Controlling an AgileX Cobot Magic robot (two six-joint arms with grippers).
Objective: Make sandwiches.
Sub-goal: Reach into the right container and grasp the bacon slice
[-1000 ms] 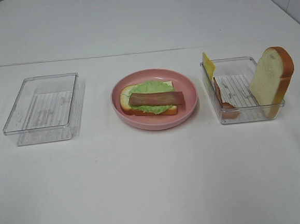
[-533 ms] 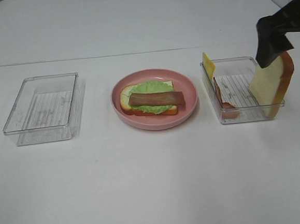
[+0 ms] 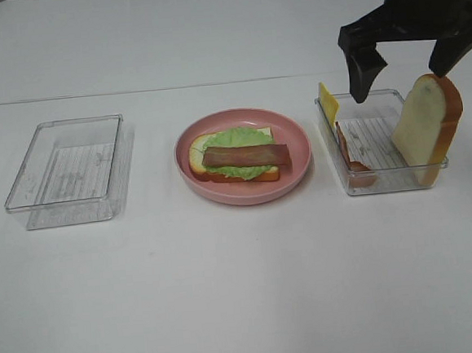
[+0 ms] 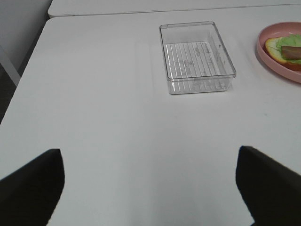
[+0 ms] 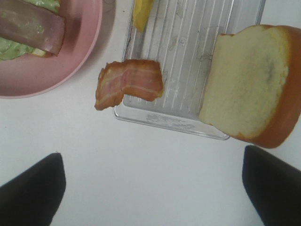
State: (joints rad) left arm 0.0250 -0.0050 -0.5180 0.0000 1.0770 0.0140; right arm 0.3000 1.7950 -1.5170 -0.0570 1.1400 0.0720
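Exterior high trays [image 3: 65, 169]: two
Plate [image 3: 297, 168]: one
Bread slices [image 3: 426, 125]: two
Bacon strips [image 3: 245, 155]: two
Left gripper [image 4: 150, 186]: released
Right gripper [image 3: 406, 77]: released

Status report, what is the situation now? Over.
Left claw open, empty. Right claw open over bread slice in tray. Sandwich unfinished on plate. Nothing in the way.

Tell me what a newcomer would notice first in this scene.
The half-built sandwich draws the eye first: bread, lettuce and a bacon strip on the pink plate in the middle of the scene. Next, the black right tool hangs open above the right tray. A bread slice stands on edge at that tray's right end.
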